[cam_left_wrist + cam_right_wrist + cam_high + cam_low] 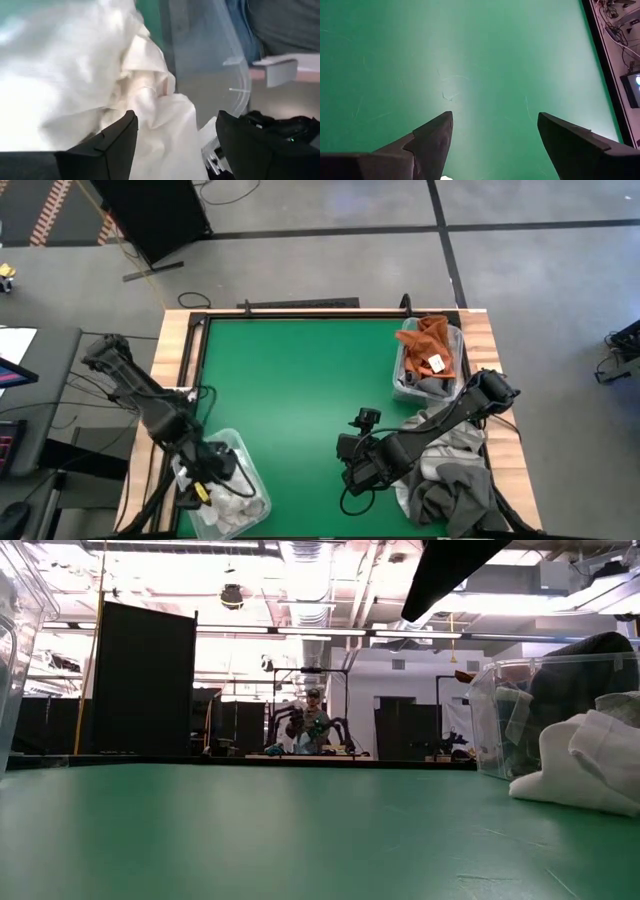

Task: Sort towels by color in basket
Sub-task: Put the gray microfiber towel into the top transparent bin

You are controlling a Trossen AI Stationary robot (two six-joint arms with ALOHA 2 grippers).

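One camera hangs overhead, looking straight down on the whole green worktop point(300, 410). Another sits at worktop level, facing the room beyond. Each wrist camera looks closely past its own fingers; all share the worktop.

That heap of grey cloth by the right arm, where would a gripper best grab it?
Probably a raised fold on top of the grey towel pile, coming straight down. The cloths lie crumpled with ridges standing up, so open fingers can pinch one. The right gripper is open over bare green mat beside the pile.
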